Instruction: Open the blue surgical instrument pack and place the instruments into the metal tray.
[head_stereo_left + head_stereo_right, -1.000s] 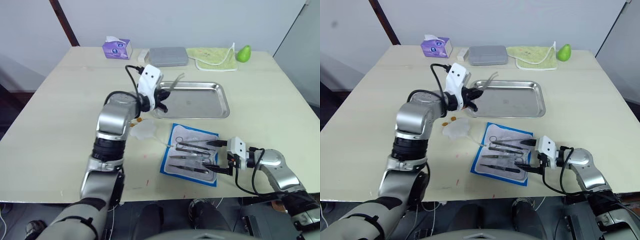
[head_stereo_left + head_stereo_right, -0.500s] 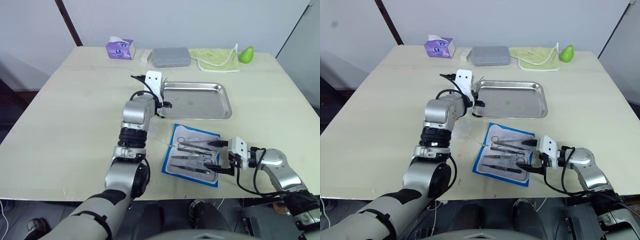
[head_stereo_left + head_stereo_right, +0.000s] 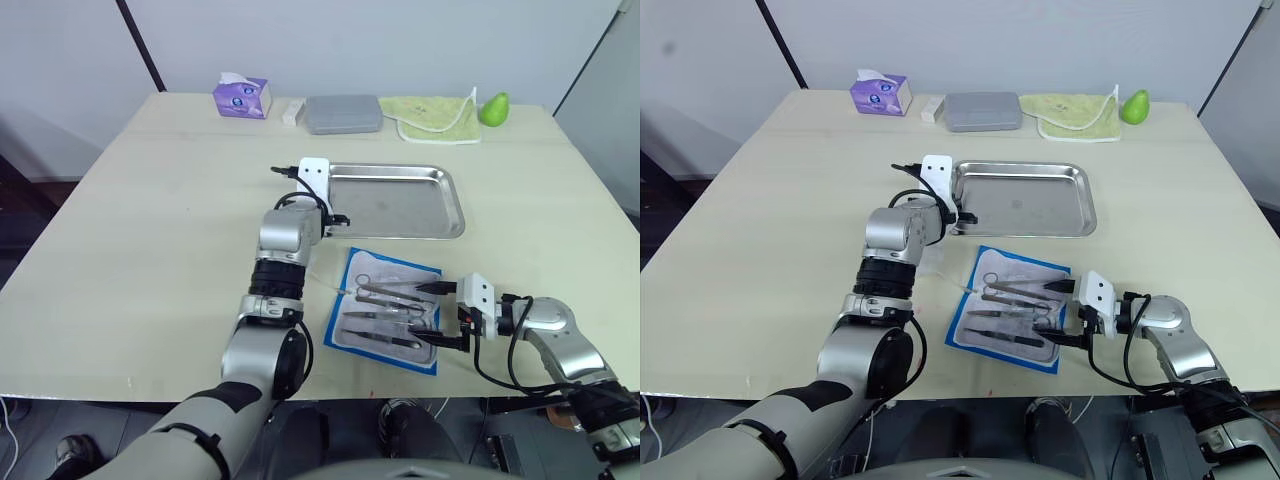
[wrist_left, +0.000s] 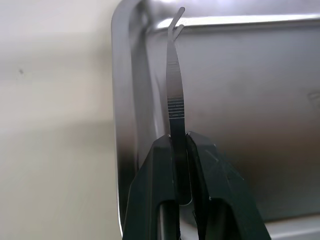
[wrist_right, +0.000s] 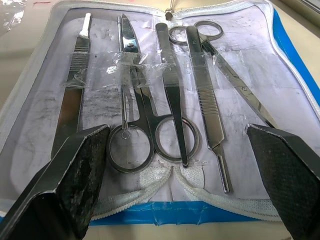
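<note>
The blue surgical instrument pack (image 3: 395, 272) lies open on the table, showing its pale lining. Several instruments (image 5: 150, 125), scissors and forceps, lie taped in a row on it. The metal tray (image 3: 400, 205) sits just beyond the pack. My left gripper (image 4: 179, 142) is shut on a slim curved forceps (image 4: 175, 85). It holds the forceps low over the tray's left end, tip pointing into the tray. My right gripper (image 3: 432, 313) stands open at the pack's right edge, one finger on either side of the row and touching none of the instruments.
Along the far edge of the table are a purple tissue box (image 3: 240, 97), a small white item (image 3: 292, 112), a matte grey case (image 3: 343, 113), a yellow-green cloth (image 3: 430, 115) and a green pear (image 3: 490, 107).
My left arm has swung down and in, bringing the forceps from above the tray's left corner to low over its left rim. The right gripper has stayed put.
</note>
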